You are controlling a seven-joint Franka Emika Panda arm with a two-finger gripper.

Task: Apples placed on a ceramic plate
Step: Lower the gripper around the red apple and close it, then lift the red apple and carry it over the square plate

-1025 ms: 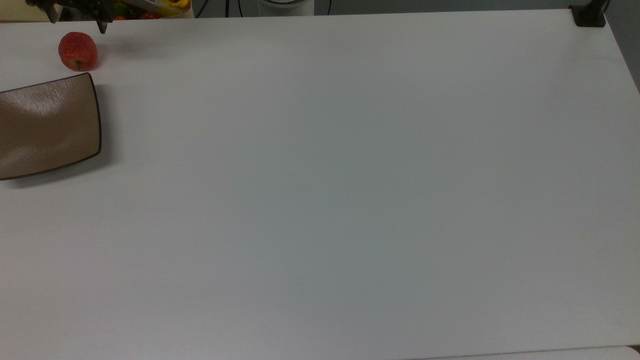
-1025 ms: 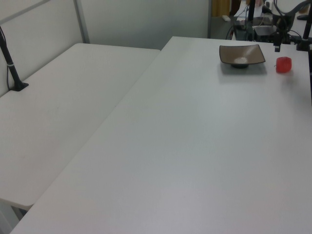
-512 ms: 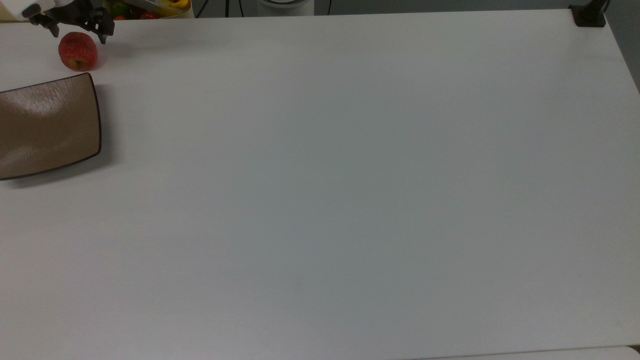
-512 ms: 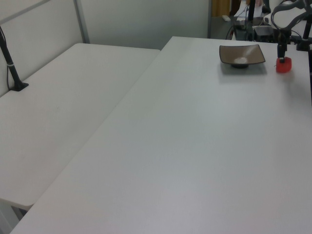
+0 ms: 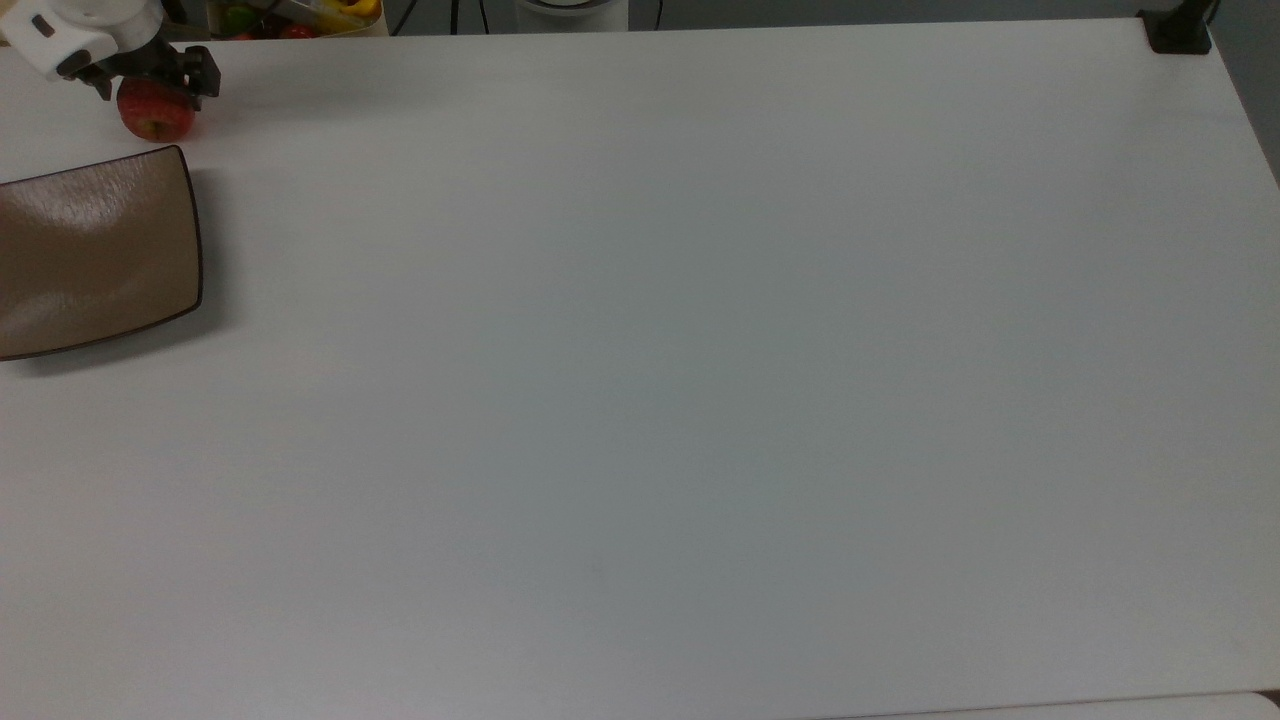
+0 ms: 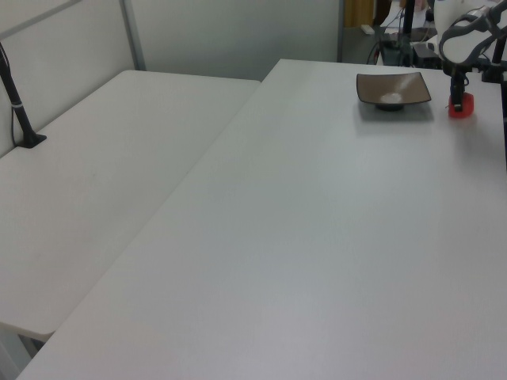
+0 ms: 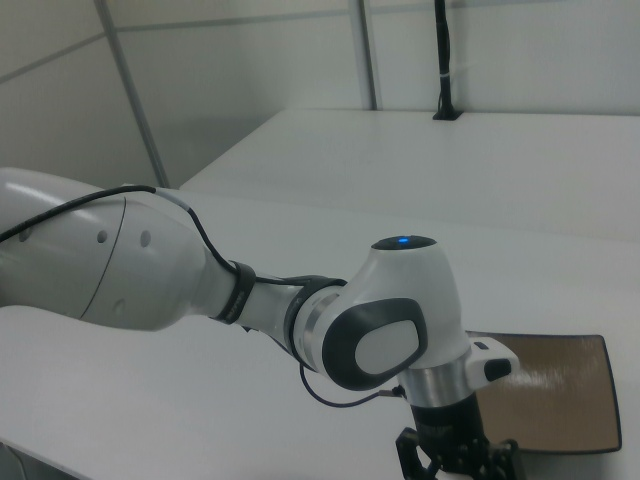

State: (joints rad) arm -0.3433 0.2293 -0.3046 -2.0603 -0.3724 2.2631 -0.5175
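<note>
The red apple (image 5: 157, 120) lies on the white table near the top view's upper left corner, just beyond the brown squarish plate (image 5: 95, 250). My gripper (image 5: 152, 88) has come down over the apple, open, with one dark finger on each side of it. In the left view the apple (image 6: 463, 108) sits to the right of the plate (image 6: 394, 87), and a dark finger (image 6: 455, 96) stands against its left side. The right view shows the arm's wrist above the gripper (image 7: 458, 462), with the plate (image 7: 550, 395) behind it; the apple is hidden there.
A yellow container of coloured items (image 5: 300, 15) stands beyond the table's far edge. A black post base (image 5: 1178, 30) sits at the top view's upper right corner. In the left view a second white table (image 6: 95, 174) adjoins on the left.
The gripper has moved down from above and behind the apple until its fingers straddle it. Apple and plate have stayed in place.
</note>
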